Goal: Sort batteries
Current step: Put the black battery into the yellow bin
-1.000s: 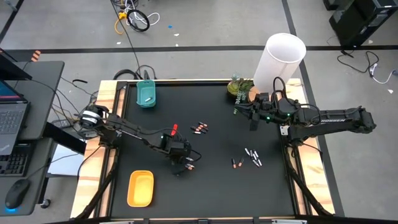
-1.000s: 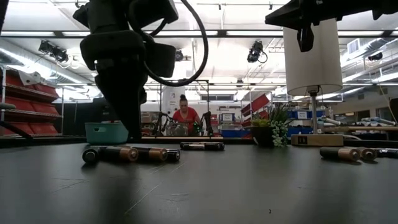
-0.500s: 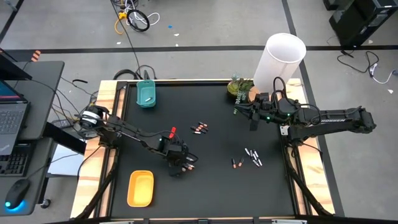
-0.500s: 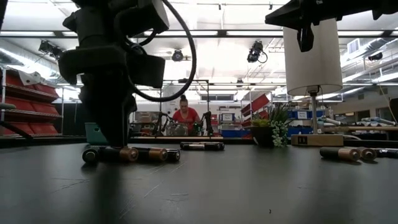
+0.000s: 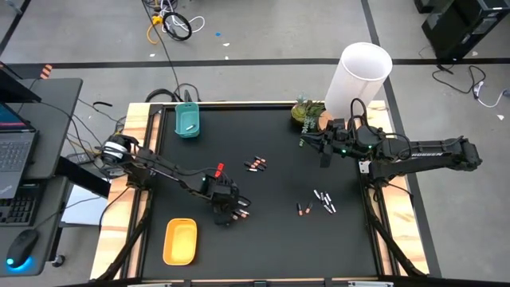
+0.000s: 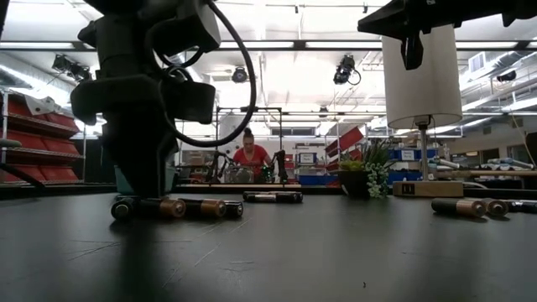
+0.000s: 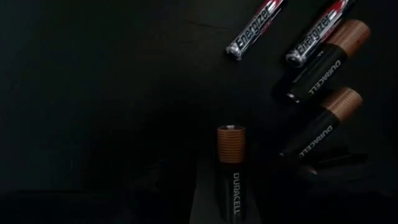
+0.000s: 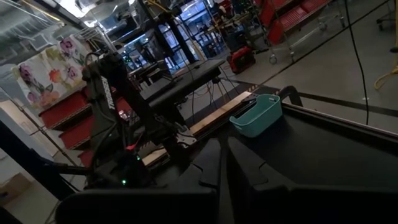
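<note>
Left wrist view: left claw (image 7: 227, 199) is open around one battery (image 7: 231, 163), its lower end cut off.

In the left wrist view, one copper-topped battery (image 7: 231, 171) runs off the picture's edge, and two silver batteries (image 7: 255, 28) are cut off at the opposite edge. From above, the left gripper (image 5: 225, 209) covers the batteries beneath it, and each battery cluster (image 5: 323, 200) is too small to count surely. The low view crops both arms.

Left arm (image 6: 143, 92) over batteries (image 6: 180, 207)
</note>
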You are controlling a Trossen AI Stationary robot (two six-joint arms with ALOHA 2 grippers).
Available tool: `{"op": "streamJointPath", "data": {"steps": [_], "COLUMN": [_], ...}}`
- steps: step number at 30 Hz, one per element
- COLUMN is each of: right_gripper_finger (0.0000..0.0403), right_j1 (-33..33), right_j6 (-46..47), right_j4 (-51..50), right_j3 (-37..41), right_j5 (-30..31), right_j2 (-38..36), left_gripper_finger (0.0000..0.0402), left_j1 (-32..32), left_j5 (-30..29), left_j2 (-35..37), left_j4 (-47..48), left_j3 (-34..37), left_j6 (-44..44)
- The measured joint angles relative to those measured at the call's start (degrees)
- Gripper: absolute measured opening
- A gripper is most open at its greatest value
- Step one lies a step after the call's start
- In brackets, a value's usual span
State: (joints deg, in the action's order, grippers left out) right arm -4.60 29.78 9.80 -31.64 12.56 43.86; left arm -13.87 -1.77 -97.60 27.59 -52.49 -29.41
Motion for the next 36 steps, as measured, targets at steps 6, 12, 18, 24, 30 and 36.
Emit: {"op": "streamJointPath", "data": {"steps": [6,12,18,24,30,36], "right_gripper_finger": [0.0014,0.0014,0.0014,0.0014,0.0014,0.0014], "right_j1": [0.0,-0.1,-0.7,-0.9,-0.9,-0.9], "right_j6": [0.0,0.0,0.0,0.0,-0.2,-0.8], "right_j4": [0.0,0.0,0.0,1.6,1.3,0.8], "right_j3": [0.0,0.0,0.0,0.0,0.0,0.0], "right_j5": [0.0,0.0,0.0,0.0,0.0,0.1], "right_j2": [0.0,0.0,0.0,0.0,0.0,0.0], "left_gripper_finger": [0.0072,0.0052,0.0052,0.0052,0.0052,0.0052], "left_j1": [0.3,0.3,0.3,1.7,1.7,-2.0], "left_j5": [-2.3,-4.8,-7.8,-11.1,-9.6,11.1], "left_j2": [0.1,0.0,1.3,6.0,15.9,28.9], "left_j4": [0.9,2.7,6.2,9.2,10.8,11.3], "left_j3": [1.0,1.1,-0.5,-0.5,-0.6,-0.8], "left_j6": [0.5,0.5,0.4,-1.1,-4.7,-16.5]}}
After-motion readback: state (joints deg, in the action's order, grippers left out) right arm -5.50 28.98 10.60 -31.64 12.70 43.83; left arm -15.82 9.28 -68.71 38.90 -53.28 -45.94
